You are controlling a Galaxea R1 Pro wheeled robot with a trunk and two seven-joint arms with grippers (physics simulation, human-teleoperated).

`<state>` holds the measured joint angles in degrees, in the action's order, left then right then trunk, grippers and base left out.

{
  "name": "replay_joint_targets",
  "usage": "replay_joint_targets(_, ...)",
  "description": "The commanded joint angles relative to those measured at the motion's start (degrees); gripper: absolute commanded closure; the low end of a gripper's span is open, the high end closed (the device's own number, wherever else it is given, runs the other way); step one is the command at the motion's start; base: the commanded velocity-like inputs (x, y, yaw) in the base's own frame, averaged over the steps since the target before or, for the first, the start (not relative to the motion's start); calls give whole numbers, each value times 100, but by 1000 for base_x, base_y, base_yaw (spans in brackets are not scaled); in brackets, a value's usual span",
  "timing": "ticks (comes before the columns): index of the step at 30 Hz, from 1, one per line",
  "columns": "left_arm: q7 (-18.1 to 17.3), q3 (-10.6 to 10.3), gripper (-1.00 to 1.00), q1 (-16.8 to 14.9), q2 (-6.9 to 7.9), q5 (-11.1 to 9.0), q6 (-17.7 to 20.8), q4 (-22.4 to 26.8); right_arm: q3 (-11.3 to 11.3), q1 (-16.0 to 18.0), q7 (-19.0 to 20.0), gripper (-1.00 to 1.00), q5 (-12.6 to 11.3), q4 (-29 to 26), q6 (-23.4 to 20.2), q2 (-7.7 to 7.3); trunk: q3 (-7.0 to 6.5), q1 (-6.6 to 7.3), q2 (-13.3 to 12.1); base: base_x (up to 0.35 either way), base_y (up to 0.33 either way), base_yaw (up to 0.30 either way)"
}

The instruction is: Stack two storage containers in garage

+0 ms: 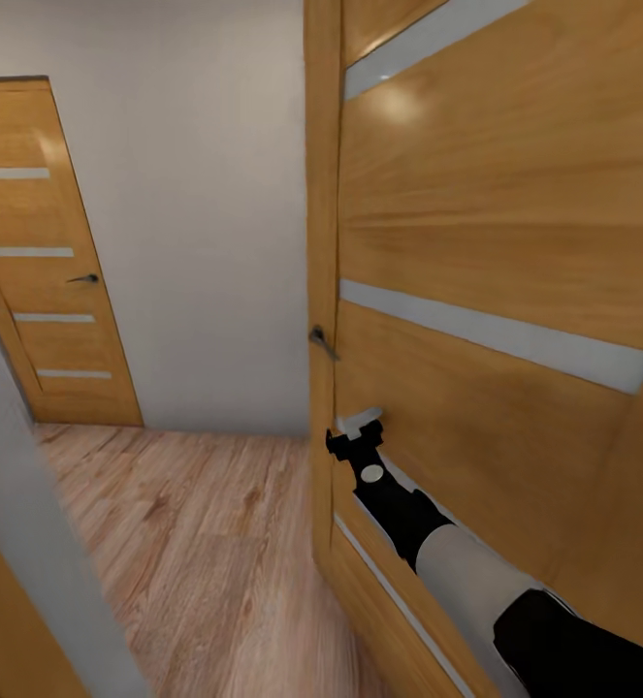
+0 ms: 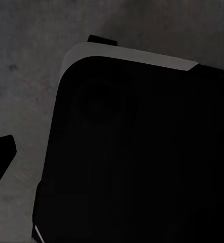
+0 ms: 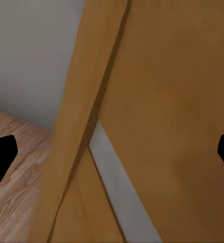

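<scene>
Pushing through a hallway door [image 1: 515,252]: we've got the right gripper [image 1: 357,438] raised to the wooden panel just below the handle [image 1: 321,341], likely to swing it open. In the right wrist view its fingertips [image 3: 1,154] sit wide apart, holding nothing. Left gripper's state: can't tell, its view is dark, mostly the robot's black body [image 2: 137,152]. We see light plank floor [image 1: 195,543], no orange-red containers here, so nothing to say on their look.

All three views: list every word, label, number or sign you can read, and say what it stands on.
There is none to read. The near wooden door bears pale stripes only, like the far door. The grey wall, the wood floor and the right arm are unmarked. The dark left wrist view shows a black body with no lettering.
</scene>
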<state>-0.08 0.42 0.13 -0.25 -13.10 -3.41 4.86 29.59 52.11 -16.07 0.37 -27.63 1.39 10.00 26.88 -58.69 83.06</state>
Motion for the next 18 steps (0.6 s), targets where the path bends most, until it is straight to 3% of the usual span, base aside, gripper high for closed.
replay_joint_targets(1, -1, 2, -100, 1, -1, -35, -10, 6, 21, 9, -63, -100, 13, 11, 8, 0, 5, -3, 2, 316, 0, 0)
replay_joint_targets(18, -1, 2, -100, 3, 8, -35, -10, 6, 217, 9, -57, -100, 93, 12, 58, 0, 5, -3, 2, 309, 0, 0)
